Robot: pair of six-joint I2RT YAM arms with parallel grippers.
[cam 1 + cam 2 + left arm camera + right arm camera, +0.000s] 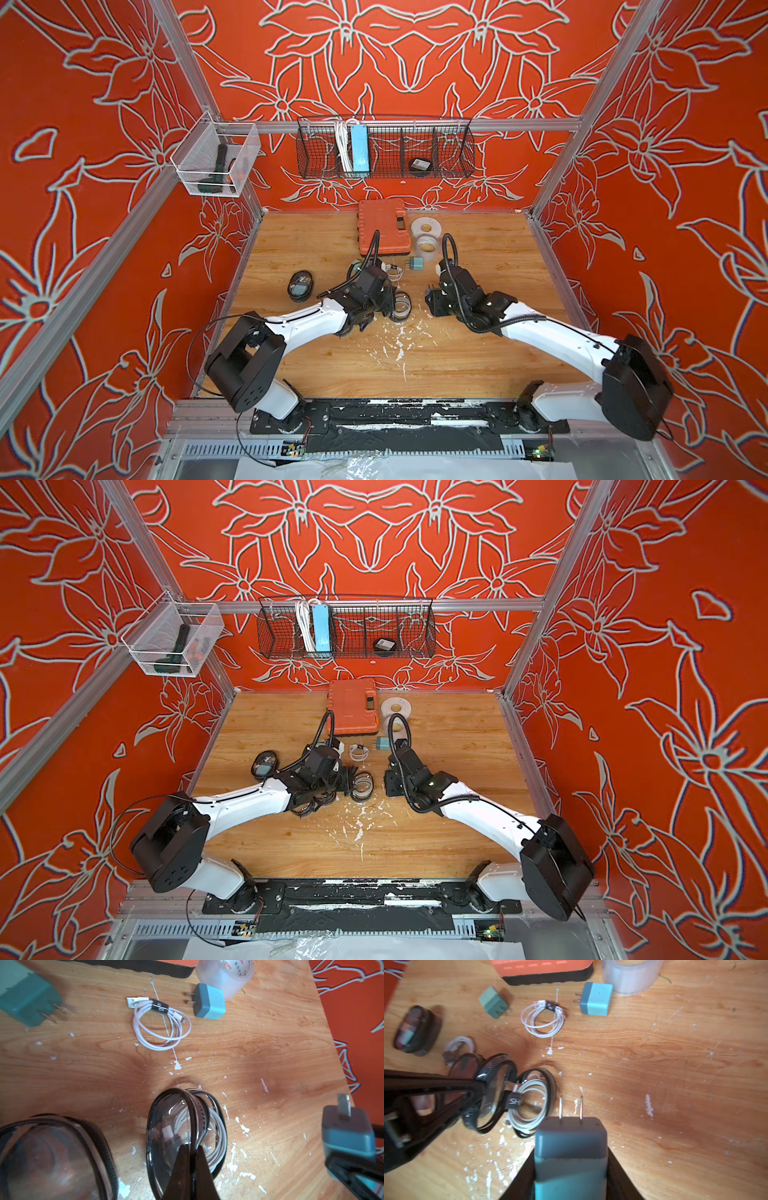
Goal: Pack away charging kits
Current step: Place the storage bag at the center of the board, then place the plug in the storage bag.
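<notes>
Right wrist view: a plug, judged light, rigid and smooth, is clamped by its flat sides in the right gripper. Just beside it, mid-table, the floppy pouch is pinched at its rim by the left gripper, with a cable inside.

Clear pouch, open, desk centre, white cable coiled inside; held plug beside it; loose cable, spare plug toward rear edge.
</notes>
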